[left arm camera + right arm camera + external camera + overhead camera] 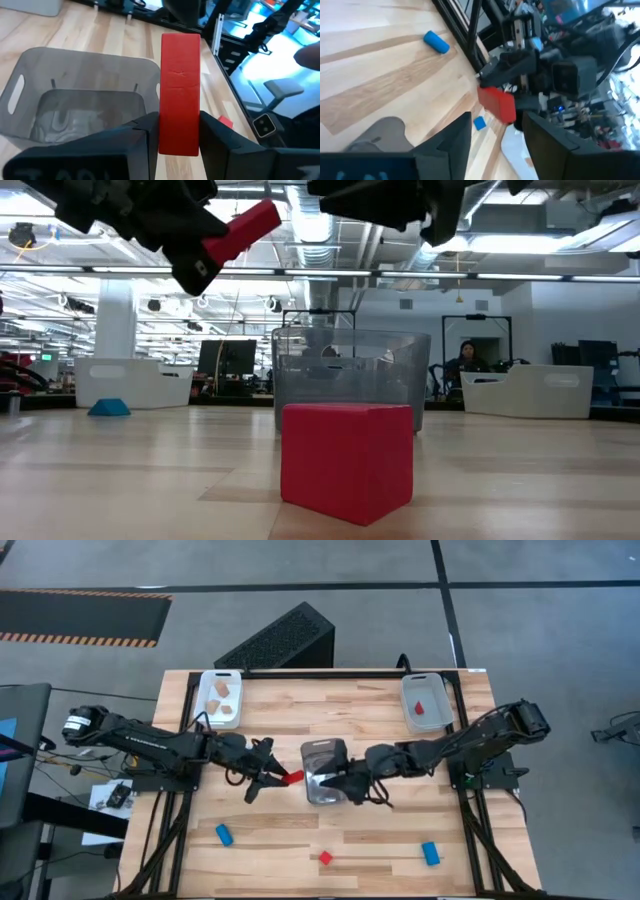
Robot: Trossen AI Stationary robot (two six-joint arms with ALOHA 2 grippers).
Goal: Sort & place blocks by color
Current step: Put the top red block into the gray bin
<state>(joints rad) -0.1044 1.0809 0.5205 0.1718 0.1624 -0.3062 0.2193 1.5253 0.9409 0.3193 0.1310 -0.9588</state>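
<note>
I see a light wooden table [330,720] carrying a clear tray [326,772] at its middle. Relative to that tray, a white tray [220,698] sits far-left, a grey tray [426,702] far-right; nearer me lie a red block [325,858] and two blue blocks [223,834] [430,853].

A clear grey tray [326,772] sits mid-table, under the right claw's fingers. A white tray [207,690] lies at the far edge behind the left claw, and a grey tray [441,700] lies behind the right claw.
</note>
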